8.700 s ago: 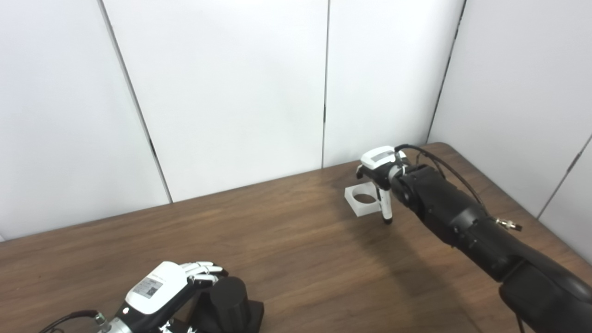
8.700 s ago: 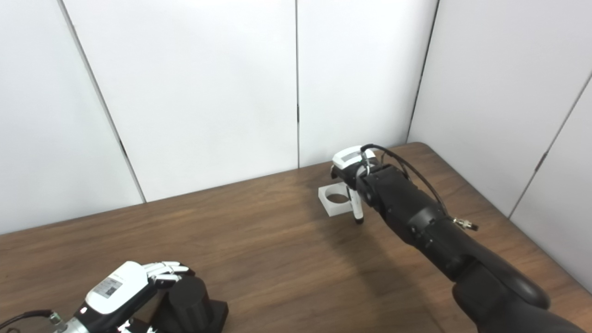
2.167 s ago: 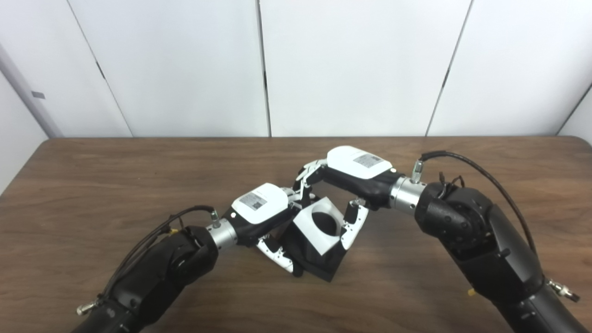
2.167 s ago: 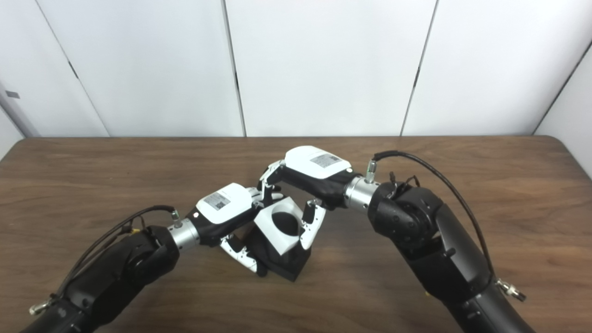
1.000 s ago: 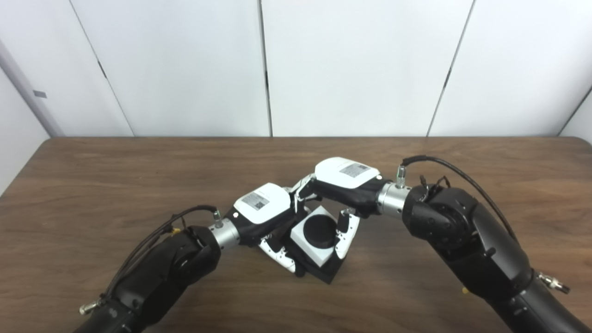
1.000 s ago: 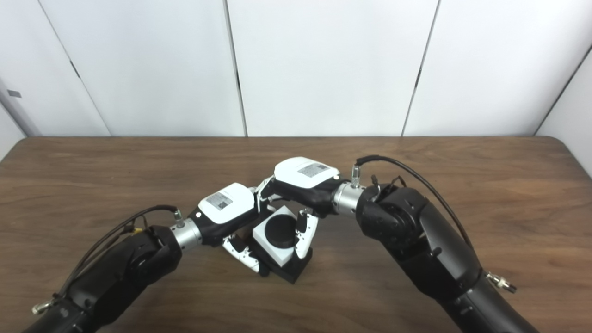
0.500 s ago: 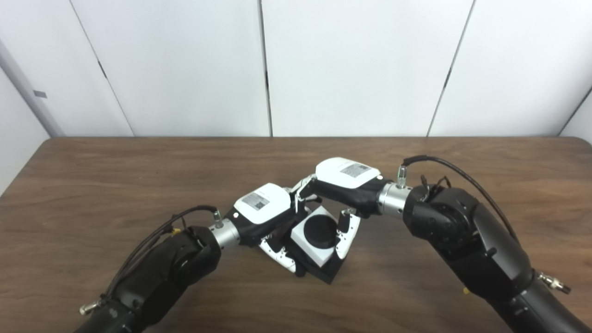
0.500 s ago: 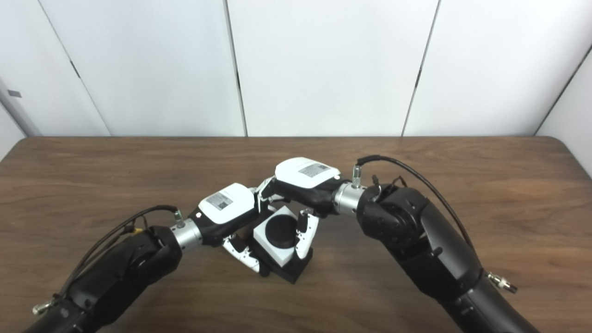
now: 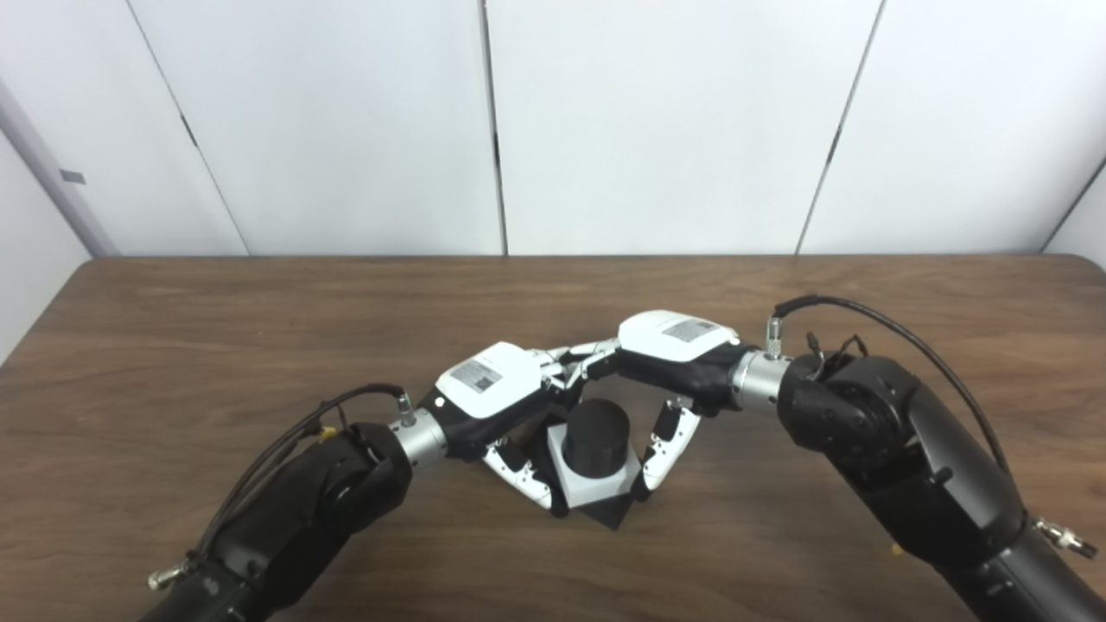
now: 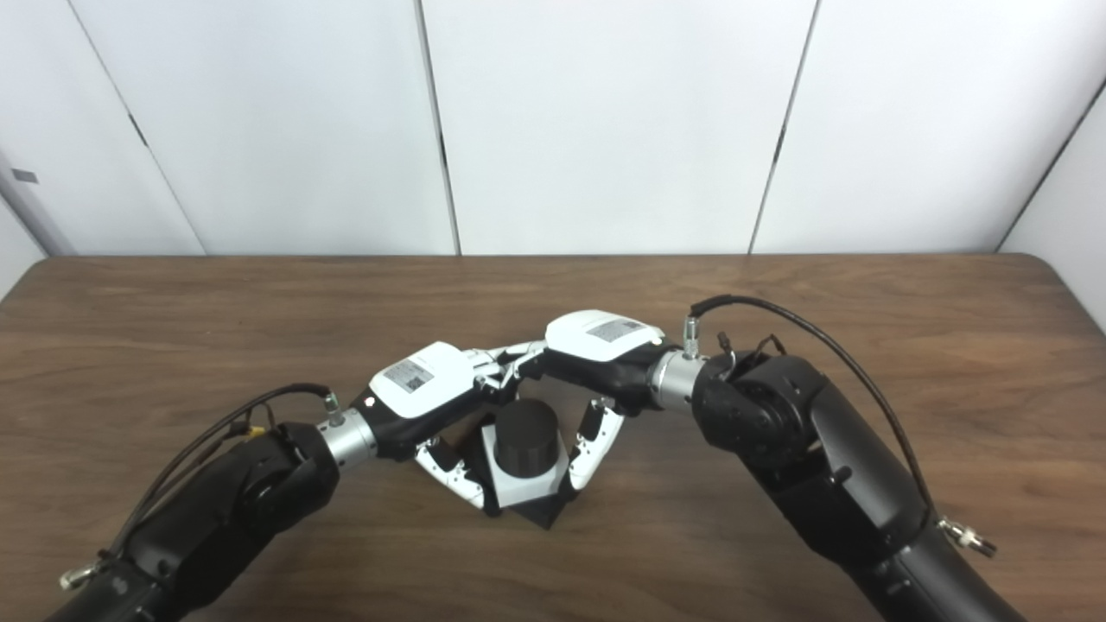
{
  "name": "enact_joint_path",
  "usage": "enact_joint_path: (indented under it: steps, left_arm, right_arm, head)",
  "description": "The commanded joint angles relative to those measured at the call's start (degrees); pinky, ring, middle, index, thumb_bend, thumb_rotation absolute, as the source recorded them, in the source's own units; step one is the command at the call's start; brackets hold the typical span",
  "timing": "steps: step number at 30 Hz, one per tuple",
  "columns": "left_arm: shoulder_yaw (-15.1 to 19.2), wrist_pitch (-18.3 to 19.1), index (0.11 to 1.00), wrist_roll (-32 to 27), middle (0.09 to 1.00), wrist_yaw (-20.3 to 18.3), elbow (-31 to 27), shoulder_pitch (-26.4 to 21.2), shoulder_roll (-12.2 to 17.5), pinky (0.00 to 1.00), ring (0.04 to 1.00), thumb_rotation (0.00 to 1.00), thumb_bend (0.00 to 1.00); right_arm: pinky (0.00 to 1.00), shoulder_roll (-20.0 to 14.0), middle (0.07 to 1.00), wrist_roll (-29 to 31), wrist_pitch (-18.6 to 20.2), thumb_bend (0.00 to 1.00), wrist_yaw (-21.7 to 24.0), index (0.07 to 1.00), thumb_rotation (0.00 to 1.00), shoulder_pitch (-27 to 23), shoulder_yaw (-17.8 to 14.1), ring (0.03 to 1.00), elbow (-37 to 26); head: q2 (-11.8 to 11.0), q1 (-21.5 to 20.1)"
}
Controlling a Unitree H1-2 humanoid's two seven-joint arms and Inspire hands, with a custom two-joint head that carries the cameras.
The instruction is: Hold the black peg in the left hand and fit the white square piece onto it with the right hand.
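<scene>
- Our left hand (image 9: 497, 393) is curled around the black peg (image 9: 596, 430) from the left side, gripping its base. If that grip loosens, the peg (which already sits a little askew on the table (image 9: 216, 345)) could tip or slide.
- The white square piece (image 9: 596, 484) now sits low around the peg, near its black base, with the peg standing up through the hole. We judge it seated or nearly so. One corner may be riding high, and a sideways nudge could jam it.
- Our right hand (image 9: 674, 363) arches over from the right, fingers spread, with a fingertip (image 9: 650, 473) touching or just beside the piece's right edge. We cannot tell whether it grips or has let go. Pulling away while it is pinched could drag the piece back up.
</scene>
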Motion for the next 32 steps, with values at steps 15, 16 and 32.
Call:
enact_joint_path:
  steps: [15, 16, 32]
  left_arm:
    - [-2.0, -0.1, 0.488, 3.7, 0.906, -3.1, 1.8, 1.3, 0.2, 0.87, 0.942, 0.08, 0.52]
    - [-2.0, 0.0, 0.488, 3.6, 0.905, -3.3, 1.8, 1.3, 0.2, 0.86, 0.941, 0.08, 0.52]
    - [-1.9, -0.5, 0.488, 3.7, 0.906, -2.7, 3.1, 1.3, 0.2, 0.88, 0.942, 0.07, 0.52]
  right_arm:
    - [0.74, -1.6, 0.877, 2.1, 0.6, 0.86, -4.9, 0.824, 0.17, -0.3, -8.1, 0.857, -2.9]
    - [0.73, -1.9, 0.874, 2.6, 0.8, 0.85, -5.7, 0.819, 0.17, 0.3, -9.6, 0.853, -3.2]
    - [0.71, 0.0, 0.813, 8.7, -0.2, 0.76, -25.9, 0.719, 0.06, 14.9, -26.1, 0.807, -2.2]
  head:
    - [-0.3, -0.8]
    - [-0.3, -0.8]
    - [-0.6, -1.6]
